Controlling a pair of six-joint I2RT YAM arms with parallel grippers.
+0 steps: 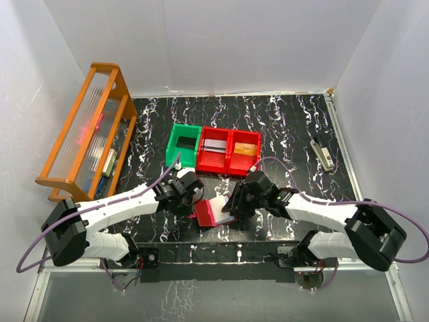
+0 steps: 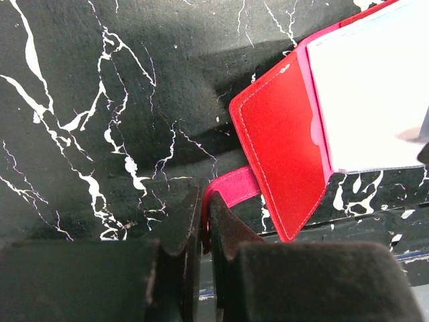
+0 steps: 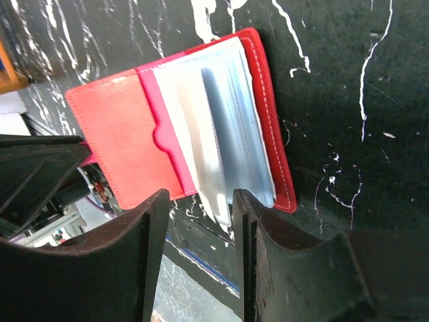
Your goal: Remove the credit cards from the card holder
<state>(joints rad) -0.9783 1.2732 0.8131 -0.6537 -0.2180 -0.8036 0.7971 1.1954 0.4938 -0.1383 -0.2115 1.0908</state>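
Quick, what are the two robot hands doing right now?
Left gripper: closed, pinching the pink tab of the card holder.
Right gripper: open, one finger on either side of the clear sleeves.

One card holder point(image 1: 210, 213), its clear sleeves too overlapped to count. Two credit cards: a tan card point(image 1: 245, 149) and a greyish card point(image 1: 214, 147). Two red bins point(image 1: 213, 166), one green bin point(image 1: 182, 144). One wooden rack point(image 1: 80, 134). One stapler-like item point(image 1: 324, 154). Two end effectors: the left end effector point(image 2: 204, 218) and the right end effector point(image 3: 200, 204).
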